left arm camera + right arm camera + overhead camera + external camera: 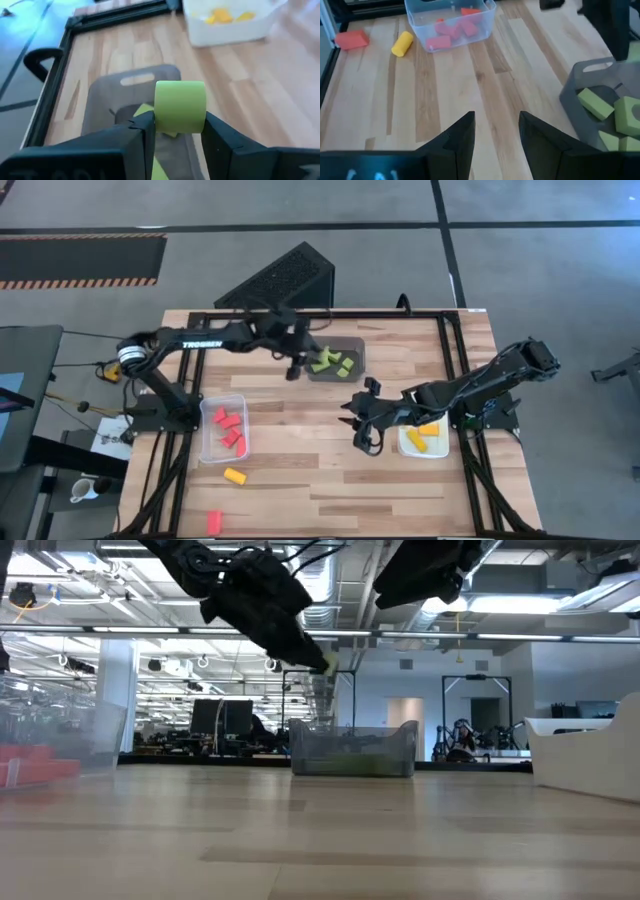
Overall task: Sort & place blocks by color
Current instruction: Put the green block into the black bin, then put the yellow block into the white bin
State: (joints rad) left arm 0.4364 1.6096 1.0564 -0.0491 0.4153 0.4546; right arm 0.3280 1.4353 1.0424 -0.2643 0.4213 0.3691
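Now left claw [177, 131] grips green cylinder [180, 106] over grey bin [102, 97].

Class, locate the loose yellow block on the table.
In the high view, the yellow block lies on bare wood at front left, below the clear bin, with a red block nearby.

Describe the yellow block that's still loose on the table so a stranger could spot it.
Start at the clear bin of red blocks on the table's left side. Just beyond its near corner lies the yellow block, a short cylinder on bare wood. The red block nearby is the only other loose piece.
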